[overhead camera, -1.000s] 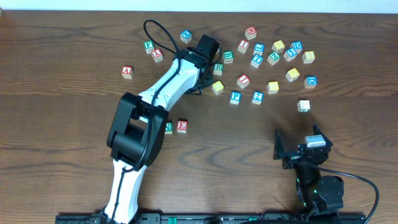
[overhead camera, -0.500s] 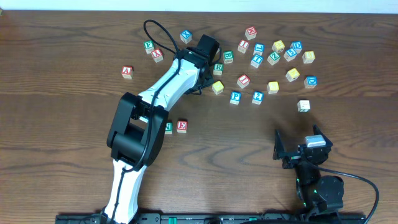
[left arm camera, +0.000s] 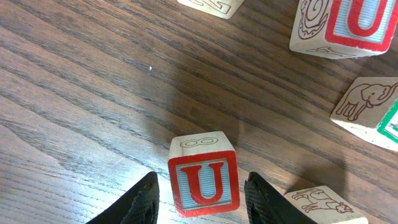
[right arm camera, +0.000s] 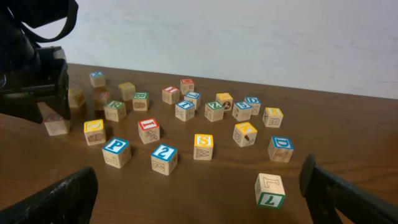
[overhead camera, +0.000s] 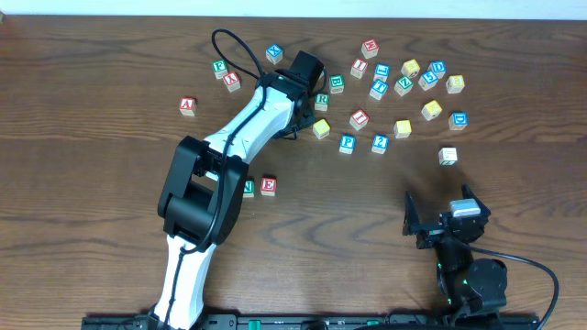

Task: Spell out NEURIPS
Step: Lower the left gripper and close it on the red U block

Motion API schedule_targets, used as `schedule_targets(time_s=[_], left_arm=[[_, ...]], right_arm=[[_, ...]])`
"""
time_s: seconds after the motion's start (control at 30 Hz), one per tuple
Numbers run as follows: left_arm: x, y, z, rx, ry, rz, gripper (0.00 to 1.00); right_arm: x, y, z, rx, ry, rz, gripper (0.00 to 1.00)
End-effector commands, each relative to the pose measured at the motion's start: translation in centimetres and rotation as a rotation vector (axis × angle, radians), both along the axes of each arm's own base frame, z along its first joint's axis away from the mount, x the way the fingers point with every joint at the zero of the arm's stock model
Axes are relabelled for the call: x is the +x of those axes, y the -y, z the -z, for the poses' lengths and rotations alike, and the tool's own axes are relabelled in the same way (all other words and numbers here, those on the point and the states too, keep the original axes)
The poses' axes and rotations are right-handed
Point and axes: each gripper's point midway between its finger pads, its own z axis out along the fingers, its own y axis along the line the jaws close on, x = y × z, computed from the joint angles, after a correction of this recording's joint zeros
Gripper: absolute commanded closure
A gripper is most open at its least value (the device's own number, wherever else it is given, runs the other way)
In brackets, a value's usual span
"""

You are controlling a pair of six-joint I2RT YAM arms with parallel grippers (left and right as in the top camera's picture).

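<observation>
Cubes N (overhead camera: 249, 187) and E (overhead camera: 268, 185) sit paired; one red U (left arm camera: 203, 182) between left fingers (left arm camera: 142, 200).

You're working on a dark wood-grain surface (overhead camera: 92, 183). Near its middle, 2 cubes sit side by side: a green N cube (overhead camera: 249, 188) and a red E cube (overhead camera: 268, 185). A red A cube (overhead camera: 187, 105) lies alone further left. The rest are scattered toward the far edge, among them a blue P cube (overhead camera: 347, 143), a red U cube (left arm camera: 203, 180) and a yellow S cube (right arm camera: 203, 147).
</observation>
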Motion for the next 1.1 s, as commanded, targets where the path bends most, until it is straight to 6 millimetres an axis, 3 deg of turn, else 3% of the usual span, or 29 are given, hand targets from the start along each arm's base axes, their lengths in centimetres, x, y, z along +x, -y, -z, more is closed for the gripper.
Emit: schedule_targets(time_s=[0.0, 1.07], left_arm=[[0.1, -0.2, 0.3, 0.008, -0.008, 0.009, 0.56], [-0.5, -0.8, 1.3, 0.033, -0.024, 0.005, 0.55]], right_arm=[[0.0, 0.3, 0.1, -0.012, 0.002, 0.011, 0.01], [0.0, 0.3, 0.1, -0.012, 0.002, 0.011, 0.01]])
